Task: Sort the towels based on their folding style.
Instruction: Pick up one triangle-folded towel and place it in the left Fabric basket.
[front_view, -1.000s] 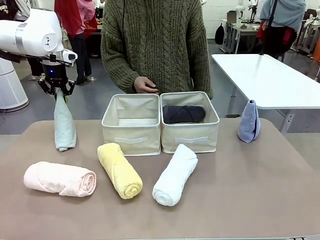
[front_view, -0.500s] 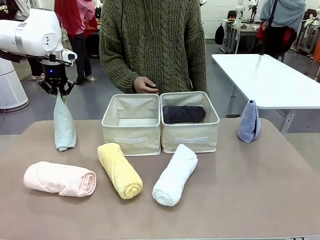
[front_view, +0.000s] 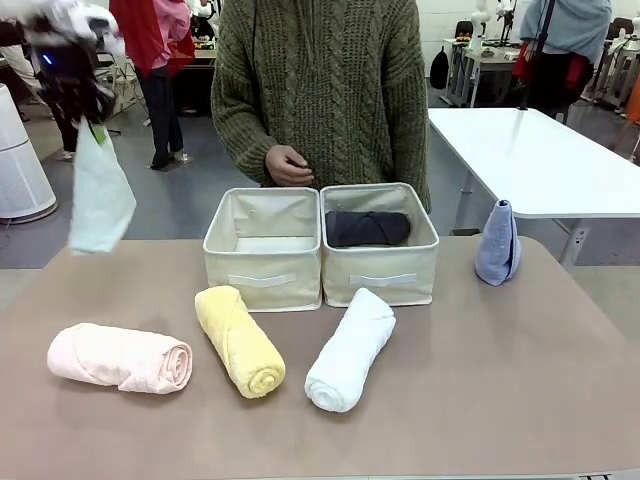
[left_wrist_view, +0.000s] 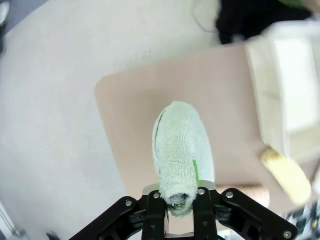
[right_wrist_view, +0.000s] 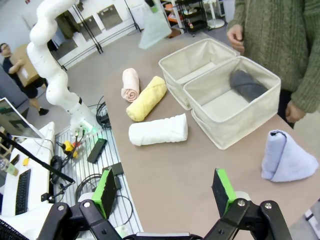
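My left gripper (front_view: 90, 115) is shut on the tip of the pale teal cone towel (front_view: 98, 195), which hangs in the air off the table's far left; the left wrist view shows the towel (left_wrist_view: 180, 150) pinched between the fingers. Pink (front_view: 120, 358), yellow (front_view: 240, 340) and white (front_view: 350, 348) rolled towels lie in front of the bins. A dark grey roll (front_view: 367, 228) lies in the right bin (front_view: 380, 275). The lavender-blue cone (front_view: 498, 245) stands at the far right. My right gripper (right_wrist_view: 165, 192) hovers open above the table, holding nothing.
The left bin (front_view: 263, 265) holds nothing. A person in a green knit sweater (front_view: 320, 90) stands just behind the bins, one hand (front_view: 288, 165) near them. A white table (front_view: 530, 160) stands beyond the far right corner.
The left gripper has lifted the teal towel off the table, up and to the left; it is blurred with motion. The other towels have not moved.
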